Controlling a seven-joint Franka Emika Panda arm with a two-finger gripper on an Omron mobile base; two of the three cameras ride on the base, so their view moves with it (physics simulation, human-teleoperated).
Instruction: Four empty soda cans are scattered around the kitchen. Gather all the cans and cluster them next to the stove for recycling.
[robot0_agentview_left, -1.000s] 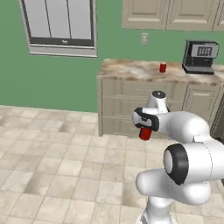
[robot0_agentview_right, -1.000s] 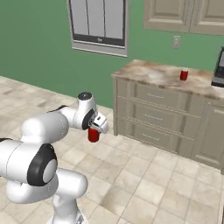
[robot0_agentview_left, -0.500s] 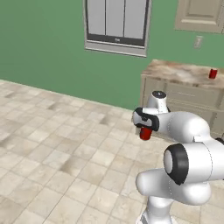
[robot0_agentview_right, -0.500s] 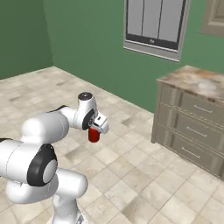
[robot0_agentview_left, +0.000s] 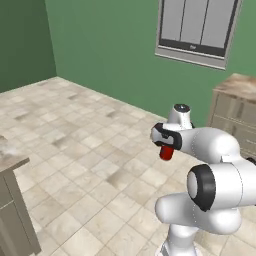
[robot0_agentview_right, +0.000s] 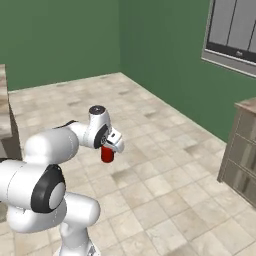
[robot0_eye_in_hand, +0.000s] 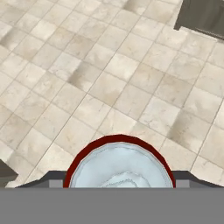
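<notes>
One soda can (robot0_eye_in_hand: 119, 162) in gripper (robot0_agentview_left: 165, 145), clamped by sidewall, hanging upright over tiled floor (robot0_agentview_left: 90, 145); silver top fills 6 o'clock of hand view. Judgement: empty can light, thin wall dents easily, smooth sides slippery; hold mid-body, moderate squeeze, avoid rim. Farther, drawer cabinet (robot0_agentview_right: 242, 150) at 3 o'clock, then green wall with window (robot0_agentview_left: 197, 27) at 1 o'clock.

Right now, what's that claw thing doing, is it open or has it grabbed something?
Gripper: closed on a red soda can, carried in the air above the tiled floor.
</notes>
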